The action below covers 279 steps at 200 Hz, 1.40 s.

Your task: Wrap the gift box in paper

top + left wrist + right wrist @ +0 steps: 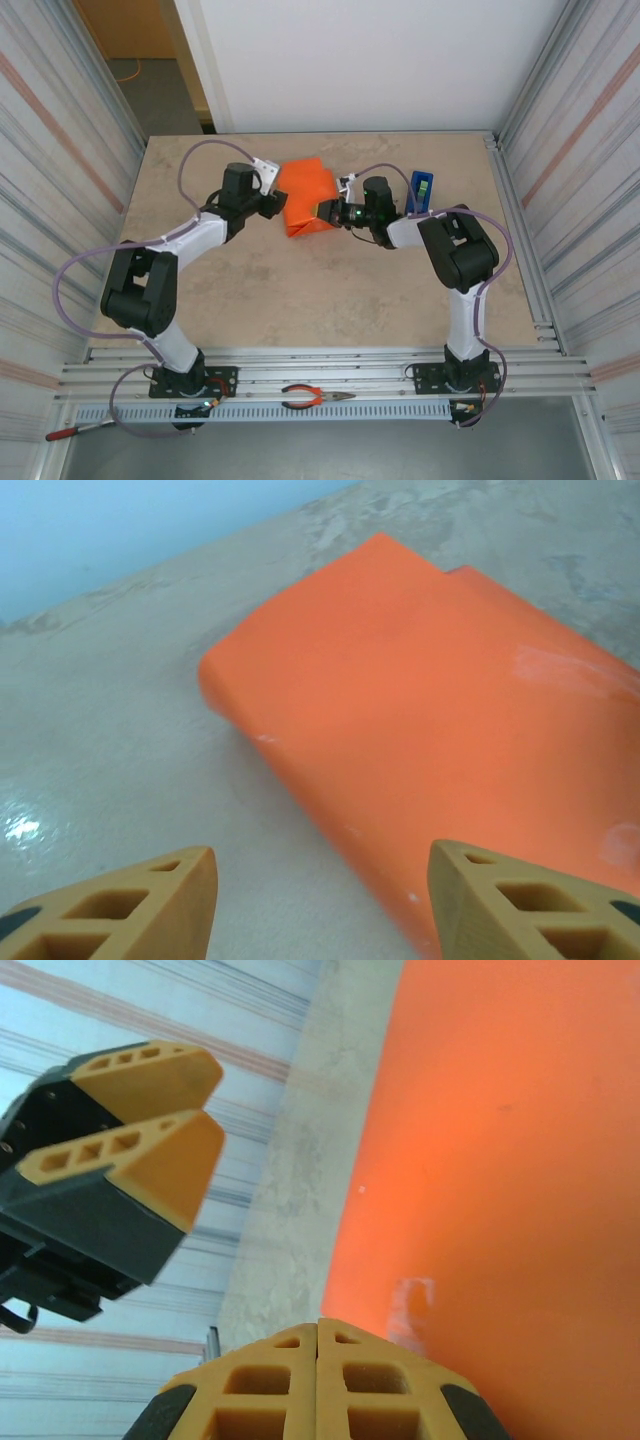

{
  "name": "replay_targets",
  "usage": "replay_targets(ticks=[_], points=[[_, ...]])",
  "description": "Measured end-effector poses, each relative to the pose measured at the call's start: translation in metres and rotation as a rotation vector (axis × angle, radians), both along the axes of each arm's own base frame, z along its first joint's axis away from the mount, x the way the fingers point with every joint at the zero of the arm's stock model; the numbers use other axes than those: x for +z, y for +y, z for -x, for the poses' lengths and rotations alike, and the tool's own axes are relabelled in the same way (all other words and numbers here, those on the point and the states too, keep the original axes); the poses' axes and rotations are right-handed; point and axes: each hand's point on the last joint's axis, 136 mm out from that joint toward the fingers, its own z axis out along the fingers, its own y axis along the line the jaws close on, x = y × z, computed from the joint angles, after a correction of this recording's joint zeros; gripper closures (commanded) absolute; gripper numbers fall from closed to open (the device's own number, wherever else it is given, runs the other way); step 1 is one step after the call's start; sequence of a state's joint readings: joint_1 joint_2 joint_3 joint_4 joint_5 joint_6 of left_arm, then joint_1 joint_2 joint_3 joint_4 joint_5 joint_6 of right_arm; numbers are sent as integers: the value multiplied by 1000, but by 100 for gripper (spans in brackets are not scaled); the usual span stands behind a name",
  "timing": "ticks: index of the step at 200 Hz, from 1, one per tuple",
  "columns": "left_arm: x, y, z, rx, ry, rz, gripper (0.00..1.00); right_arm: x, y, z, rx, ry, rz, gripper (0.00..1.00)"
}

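The gift box is covered by the orange paper [307, 195], so together they read as a compact orange block at the middle back of the table. My left gripper [274, 193] is at the block's left side. Its jaws stand open [320, 870] over the tabletop and the paper's near edge [400, 710], gripping nothing. My right gripper [332, 212] is at the block's right front corner. It is shut [318, 1332], with its tips pinching the edge of the paper [510, 1150]. The left gripper's fingers [150, 1120] hang across from it.
A blue tape dispenser [421, 189] stands just right of the right wrist. A strip of clear tape [412, 1305] lies on the paper near my right fingertips. Red-handled pliers [315, 398] lie on the front rail. Corrugated walls close in both sides.
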<state>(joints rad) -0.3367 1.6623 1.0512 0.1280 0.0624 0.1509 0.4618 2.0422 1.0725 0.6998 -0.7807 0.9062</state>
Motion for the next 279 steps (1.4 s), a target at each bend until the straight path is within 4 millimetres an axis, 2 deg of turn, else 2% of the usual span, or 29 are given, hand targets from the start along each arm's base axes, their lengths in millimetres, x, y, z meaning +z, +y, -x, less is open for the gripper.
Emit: replay_targets(ticks=[36,66,91,120,150,163,182,201,242,265,279], points=[[1,6,-3,40,5,24,35,-15,-1,1,2,68,79,100],[1,7,-3,58,17,47,30,-14,0,-1,8,99,106,100],[5,14,-13,104,43,89,25,-12,0,3,21,109,107,87],[12,32,-42,180,98,210,22,14,-2,5,27,78,87,72],[-2,51,-68,244,206,350,20,56,-13,5,3,6,74,61],[-12,52,-77,251,256,395,20,70,-23,2,-25,-27,82,58],[-24,40,-86,232,333,459,19,78,-39,-1,-70,-53,98,55],[-33,25,-92,210,396,518,18,66,-60,-1,-127,-30,126,53],[-57,3,-106,198,506,599,17,16,-104,5,-226,90,198,52],[-73,-7,-106,205,570,600,17,5,-116,10,-248,122,212,52],[-79,-16,-107,196,598,596,25,5,-122,13,-258,122,213,52]])
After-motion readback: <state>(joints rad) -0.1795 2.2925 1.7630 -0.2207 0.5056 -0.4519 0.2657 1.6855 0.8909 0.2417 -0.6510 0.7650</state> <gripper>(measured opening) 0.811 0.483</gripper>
